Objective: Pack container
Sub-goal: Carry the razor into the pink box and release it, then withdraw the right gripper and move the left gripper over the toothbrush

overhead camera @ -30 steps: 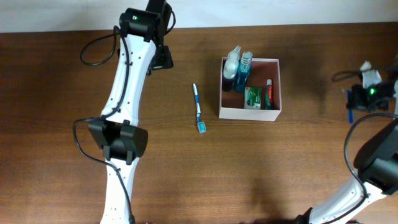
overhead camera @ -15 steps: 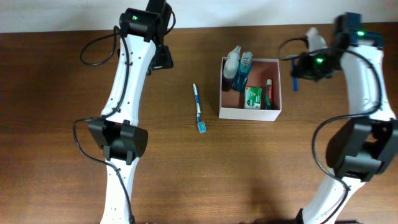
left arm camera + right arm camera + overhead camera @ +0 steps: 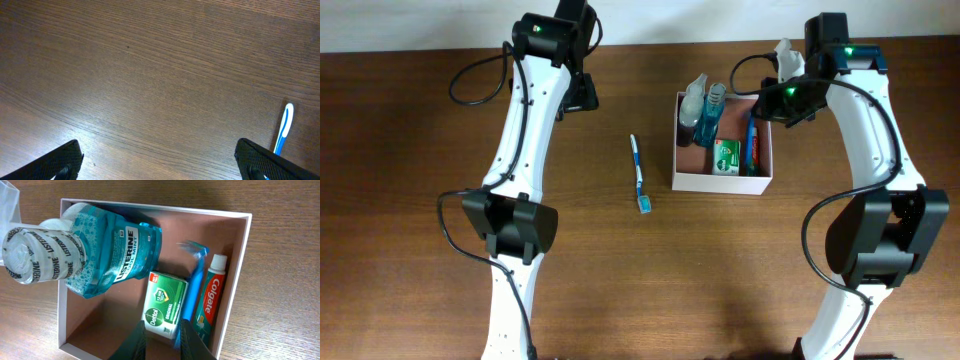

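Wooden tabletop (image 3: 420,250); my right claw (image 3: 161,341) has just let go of a razor (image 3: 192,285), running up-frame inside the container (image 3: 150,206) between soap packet (image 3: 165,302) and toothpaste (image 3: 210,300); left claw (image 3: 160,165) gapes wide.

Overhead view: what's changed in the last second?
The right arm swung in from the far right to over the container, bringing a blue razor that is now inside, beside the toothpaste. The right pincer has just let go. The left arm, the loose white-and-blue toothbrush and the other contents did not move.
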Controlling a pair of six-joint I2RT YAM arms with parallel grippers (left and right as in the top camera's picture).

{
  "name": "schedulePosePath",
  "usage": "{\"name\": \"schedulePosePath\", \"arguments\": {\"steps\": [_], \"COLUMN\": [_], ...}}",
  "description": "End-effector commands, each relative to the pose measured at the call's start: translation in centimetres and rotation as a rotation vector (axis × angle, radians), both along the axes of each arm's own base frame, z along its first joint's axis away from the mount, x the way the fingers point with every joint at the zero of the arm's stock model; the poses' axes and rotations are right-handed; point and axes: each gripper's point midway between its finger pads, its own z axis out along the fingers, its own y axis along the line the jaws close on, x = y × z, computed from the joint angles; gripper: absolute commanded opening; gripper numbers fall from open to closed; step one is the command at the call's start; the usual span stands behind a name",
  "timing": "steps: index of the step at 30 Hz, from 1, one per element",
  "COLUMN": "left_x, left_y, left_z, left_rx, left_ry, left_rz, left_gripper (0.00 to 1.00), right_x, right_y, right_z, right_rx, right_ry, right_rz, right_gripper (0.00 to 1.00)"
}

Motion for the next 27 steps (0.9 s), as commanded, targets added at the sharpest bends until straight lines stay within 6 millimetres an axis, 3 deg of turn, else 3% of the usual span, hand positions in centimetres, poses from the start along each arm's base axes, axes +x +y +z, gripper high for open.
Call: {"name": "schedulePosePath", "arguments": {"steps": [1, 5, 7, 10, 13, 16, 19, 21, 27], "left_x": [0.0, 0.0, 0.0, 0.0, 0.0, -0.1, 0.0, -0.1, 0.2], "left_y": [0.2, 0.2, 0.2, 0.2, 0.2, 0.2, 0.2, 0.1, -0.7], "left_z": [0.0, 0.0, 0.0, 0.0, 0.0, 0.0, 0.0, 0.0, -0.1], "left_rx": [0.014, 0.014, 0.014, 0.014, 0.014, 0.014, 0.014, 0.01, -0.036], "left_ry": [0.004, 0.004, 0.004, 0.004, 0.004, 0.004, 0.004, 0.005, -0.002], "left_rz": [-0.011, -0.011, -0.011, -0.011, -0.011, -0.011, -0.011, -0.011, -0.018], "left_gripper": [1.0, 0.99, 0.99, 0.99, 0.99, 0.99, 1.0, 0.99, 1.0], "right_x": [0.1, 0.2, 0.4, 0.4, 0.1, -0.6, -1.8, -2.9, -5.4], "right_y": [0.0, -0.6, -2.0, -4.3, -7.8, -12.7, -17.6, -20.2, -25.0], "right_z": [0.2, 0.1, -0.1, -0.2, -0.2, -0.3, -0.3, -0.3, -0.5], "right_rx": [-0.01, -0.04, -0.092, -0.122, -0.127, -0.127, -0.125, -0.122, -0.116], "right_ry": [0.001, -0.002, -0.004, -0.002, 0.01, 0.02, 0.028, 0.039, 0.064], "right_rz": [-0.017, -0.029, -0.056, -0.102, -0.176, -0.279, -0.386, -0.445, -0.558], "right_gripper": [0.2, 0.22, 0.24, 0.36, 0.46, 0.67, 1.0, 0.99, 0.99]}}
